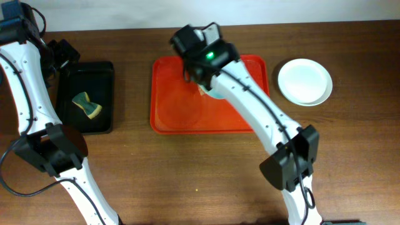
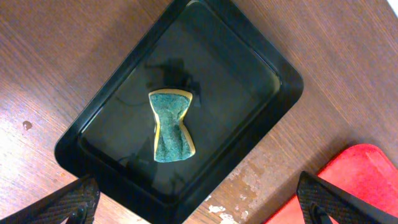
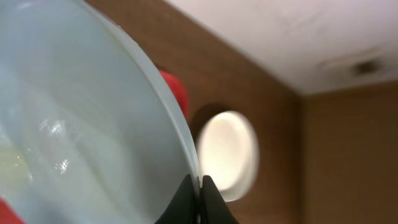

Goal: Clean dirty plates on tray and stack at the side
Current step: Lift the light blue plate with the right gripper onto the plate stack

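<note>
My right gripper (image 3: 200, 190) is shut on the rim of a pale mint-blue plate (image 3: 81, 124) with a faint yellowish smear, held tilted on edge. In the overhead view the gripper (image 1: 203, 86) is over the red-orange tray (image 1: 169, 106), and the arm hides most of the plate (image 1: 216, 95). A white plate (image 1: 305, 80) lies on the table right of the tray, with a second rim showing under it; it also shows in the right wrist view (image 3: 227, 155). My left gripper (image 2: 199, 208) is open and empty above the far left corner of a black tray.
The small black tray (image 1: 103, 69) stands left of the red tray and holds a green and yellow sponge (image 2: 171, 126), also seen in the overhead view (image 1: 86, 105). A corner of the red tray (image 2: 357, 174) shows in the left wrist view.
</note>
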`<state>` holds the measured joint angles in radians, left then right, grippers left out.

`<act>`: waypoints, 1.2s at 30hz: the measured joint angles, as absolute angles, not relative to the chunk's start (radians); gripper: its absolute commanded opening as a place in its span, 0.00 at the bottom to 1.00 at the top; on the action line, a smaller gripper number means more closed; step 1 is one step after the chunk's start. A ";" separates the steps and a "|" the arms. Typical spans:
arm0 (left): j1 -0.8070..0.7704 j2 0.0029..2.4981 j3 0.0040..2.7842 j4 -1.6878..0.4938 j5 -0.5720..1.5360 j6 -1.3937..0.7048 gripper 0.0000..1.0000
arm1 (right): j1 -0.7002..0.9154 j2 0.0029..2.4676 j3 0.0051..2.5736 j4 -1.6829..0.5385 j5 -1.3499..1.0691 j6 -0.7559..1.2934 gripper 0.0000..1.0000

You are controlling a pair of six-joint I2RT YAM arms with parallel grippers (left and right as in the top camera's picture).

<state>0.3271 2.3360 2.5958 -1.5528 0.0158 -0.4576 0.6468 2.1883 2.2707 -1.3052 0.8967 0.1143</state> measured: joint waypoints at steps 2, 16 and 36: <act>0.327 2.336 2.596 -1.553 0.016 -0.457 0.99 | 0.710 2.188 2.271 -1.248 1.062 -0.031 0.04; 0.327 2.336 2.596 -1.553 0.020 -0.457 0.99 | 0.460 2.198 2.274 -1.290 0.648 -0.107 0.04; 0.327 2.336 2.596 -1.553 0.020 -0.457 0.99 | -0.442 2.216 1.782 -0.928 -0.319 0.101 0.99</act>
<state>0.3271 2.3360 2.5958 -1.5528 0.0196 -0.4572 -0.4419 2.2162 1.7817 -0.9279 -0.3195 0.1013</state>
